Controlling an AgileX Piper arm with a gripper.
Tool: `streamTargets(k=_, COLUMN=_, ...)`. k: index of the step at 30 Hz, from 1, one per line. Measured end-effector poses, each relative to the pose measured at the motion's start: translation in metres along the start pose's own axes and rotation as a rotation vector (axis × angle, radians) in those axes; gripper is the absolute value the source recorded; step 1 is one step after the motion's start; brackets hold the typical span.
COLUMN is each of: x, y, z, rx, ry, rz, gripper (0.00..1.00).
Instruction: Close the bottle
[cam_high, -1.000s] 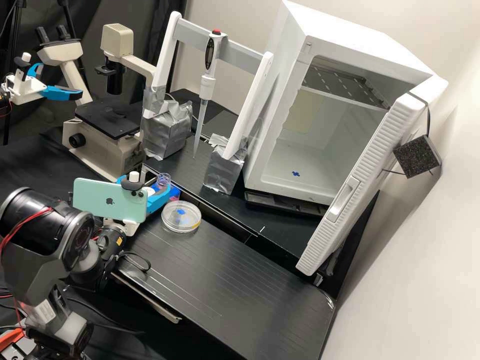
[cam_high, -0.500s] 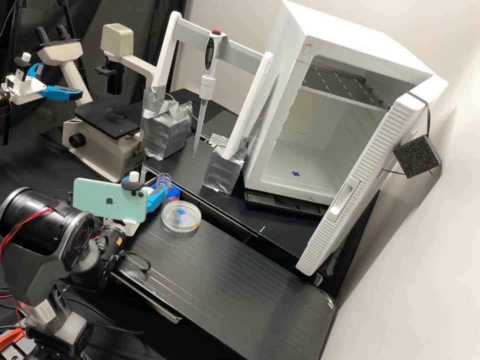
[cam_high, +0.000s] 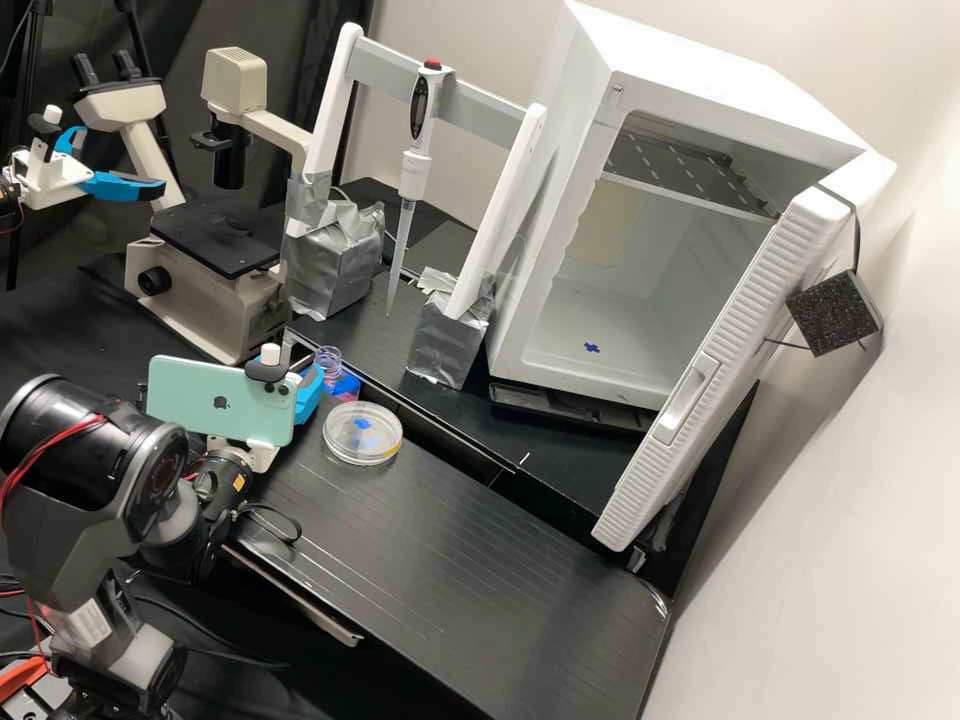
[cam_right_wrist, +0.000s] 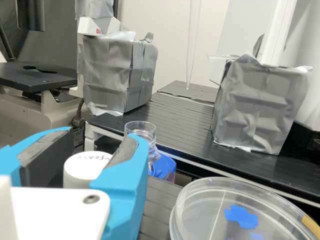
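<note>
In the high view my gripper (cam_high: 308, 393) is at the bench's left end, partly behind the phone on its wrist. My gripper (cam_right_wrist: 101, 142) is shut on a white round cap (cam_right_wrist: 82, 167) in the wrist view, with handwriting on the cap's top and a blue finger at each side. Just beyond the fingers stands the bottle (cam_right_wrist: 162, 166), upright, its clear neck uncovered and its body showing blue. The high view has the bottle (cam_high: 346, 387) right beside the fingers, its lower part partly hidden.
A clear round dish (cam_high: 363, 434) with blue marks lies close to the gripper. Behind are foil-wrapped blocks (cam_high: 448, 340) of a stand holding a pipette (cam_high: 415, 175), a microscope (cam_high: 215, 240) at the left, and a white incubator (cam_high: 600, 300) with its door ajar. A raised black bench edge (cam_high: 440, 425) runs behind the dish.
The blue fingers have closed from a wider gap around the cap. The near finger moved left, away from the dish and the bottle's front; the phone mount has barely shifted.
</note>
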Motion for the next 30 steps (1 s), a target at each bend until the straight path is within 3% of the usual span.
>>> streamTargets(k=15, x=0.000, y=0.002, z=0.002, rx=-0.003, ry=-0.007, rz=0.008, gripper=0.00)
streamTargets(k=22, x=-0.008, y=0.018, z=-0.002, rx=0.029, ry=0.012, rz=0.087, gripper=0.00)
streamTargets(k=30, x=-0.006, y=0.028, z=-0.012, rx=0.034, ry=0.065, rz=0.139, gripper=0.00)
